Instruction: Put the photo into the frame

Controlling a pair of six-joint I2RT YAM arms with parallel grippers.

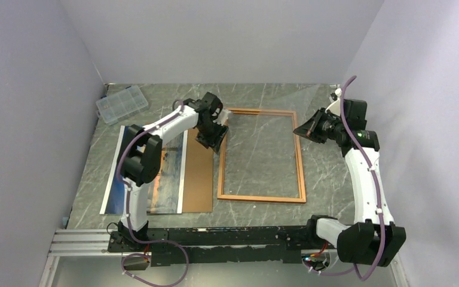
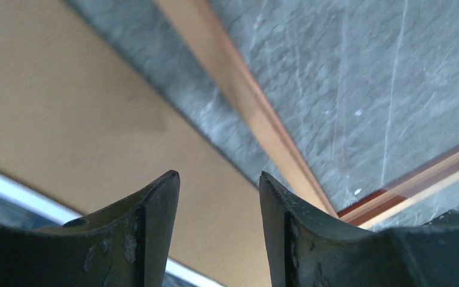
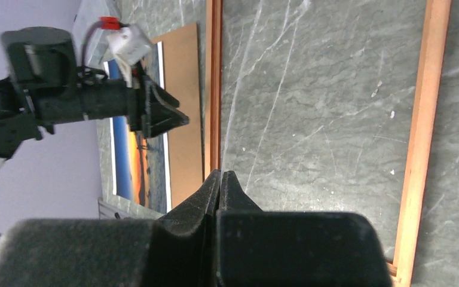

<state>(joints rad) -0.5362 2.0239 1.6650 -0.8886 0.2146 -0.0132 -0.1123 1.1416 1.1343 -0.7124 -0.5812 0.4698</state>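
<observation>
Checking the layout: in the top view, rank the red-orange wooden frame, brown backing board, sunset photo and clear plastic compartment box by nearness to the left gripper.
1. Brown backing board and red-orange wooden frame, either side of the left gripper: too close to call.
2. Sunset photo, left of the board.
3. Clear plastic compartment box, far-left corner.

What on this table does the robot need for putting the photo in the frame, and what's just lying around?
For the job:
large sunset photo print with white border
rectangular red-orange wooden picture frame
plain brown backing board beside the photo

Just lying about:
clear plastic compartment box at the far left corner
</observation>
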